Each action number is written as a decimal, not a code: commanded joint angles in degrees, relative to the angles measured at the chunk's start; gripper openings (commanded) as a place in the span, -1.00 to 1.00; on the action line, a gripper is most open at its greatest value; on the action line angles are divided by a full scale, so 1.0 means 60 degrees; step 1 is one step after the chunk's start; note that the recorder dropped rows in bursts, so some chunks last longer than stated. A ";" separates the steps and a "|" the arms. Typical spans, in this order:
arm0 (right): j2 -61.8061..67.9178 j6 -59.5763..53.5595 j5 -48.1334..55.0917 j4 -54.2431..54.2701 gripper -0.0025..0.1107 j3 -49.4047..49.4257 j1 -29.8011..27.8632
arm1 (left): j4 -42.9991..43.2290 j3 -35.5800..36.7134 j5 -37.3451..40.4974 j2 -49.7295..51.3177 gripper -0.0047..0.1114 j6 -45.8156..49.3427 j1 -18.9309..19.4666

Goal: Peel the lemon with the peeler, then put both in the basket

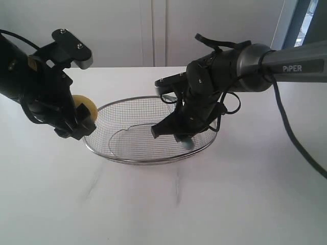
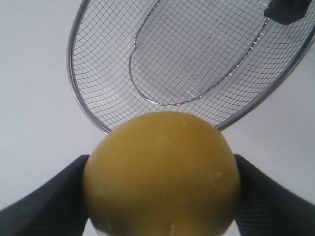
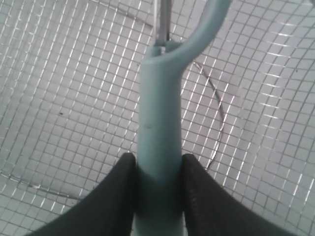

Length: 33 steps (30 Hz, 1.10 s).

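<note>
My left gripper (image 1: 82,118) is shut on the yellow lemon (image 1: 84,105) and holds it just outside the left rim of the wire basket (image 1: 110,153). In the left wrist view the lemon (image 2: 162,172) fills the space between both black fingers (image 2: 44,201), with the basket (image 2: 78,93) beyond it. My right gripper (image 1: 173,131) is shut on the pale teal peeler (image 1: 187,144) and hangs low inside the basket's right half. In the right wrist view both pads clamp the peeler handle (image 3: 158,123) over the basket mesh (image 3: 74,98); its hooked head and blade run out of frame.
The basket stands on a white table (image 1: 163,204) with a white wall behind. The right arm's black cables (image 1: 232,104) hang over the basket's right rim.
</note>
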 commanded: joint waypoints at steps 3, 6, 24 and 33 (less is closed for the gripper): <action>-0.0029 -0.0708 0.0068 0.0023 -0.96 -0.0057 -0.0074 | -0.0090 -0.0049 0.0074 -0.0049 -0.92 -0.0008 -0.0017; -0.0029 -0.0779 0.0011 0.0023 -0.96 -0.0057 -0.0074 | -0.0090 -0.0049 0.0074 -0.0049 -0.92 -0.0008 -0.0017; -0.0029 -0.0803 0.0008 0.0023 -0.89 -0.0057 -0.0074 | -0.0090 -0.0049 0.0092 -0.0049 -0.92 -0.0008 -0.0017; -0.0029 -0.0803 0.0008 0.0023 -0.54 -0.0057 -0.0074 | -0.0090 -0.0049 0.0092 -0.0049 -0.92 -0.0008 -0.0017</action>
